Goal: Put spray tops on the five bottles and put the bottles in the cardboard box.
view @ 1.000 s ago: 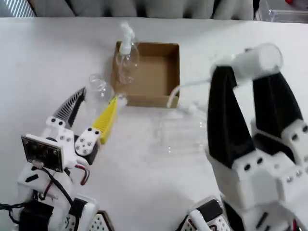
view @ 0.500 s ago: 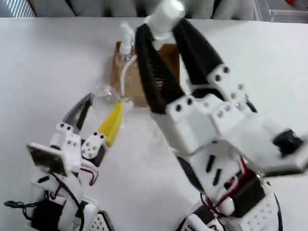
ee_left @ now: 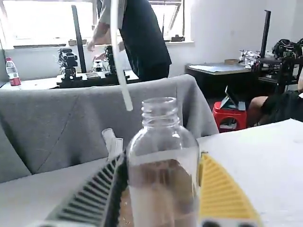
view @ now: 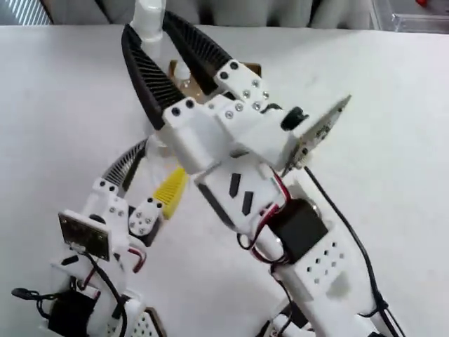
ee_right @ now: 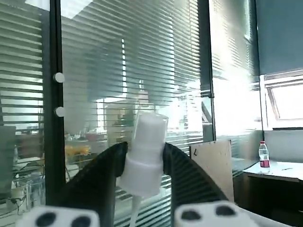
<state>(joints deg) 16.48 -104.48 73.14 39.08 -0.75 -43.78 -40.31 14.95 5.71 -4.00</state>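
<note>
as one gripper holds the bottle, the other holds its spray top above

where the white spray top (ee_right: 143,158) sits, it is clamped by its collar between the two black fingers of the right gripper (ee_right: 144,149), which is closed firmly on it. its thin white dip tube (ee_left: 120,61) hangs down from it, and the tube's lower end is close to the open mouth of the clear bottle (ee_left: 162,165) but not inside it. the bottle stands upright with no top on its threaded neck. the left gripper (ee_left: 163,157) is clamped around the bottle's body, with its yellow finger pressed to one side and its grey ribbed finger to the other.

in the high view this bottle and the left gripper are on the left part of the table (view: 63,84), just near and left of the cardboard box (view: 251,68). the right arm lies diagonally across the middle of the view, from the near right up to the far left. it covers most of the box, and its gripper holds the spray top high at the far left. inside the box's outline, towards its left side, a second bottle (view: 184,72) shows its own white spray top, already fitted. that top also shows in the left wrist view, just beyond the held bottle. grey fabric (ee_left: 47,123) runs along behind the table's far edge.
</note>
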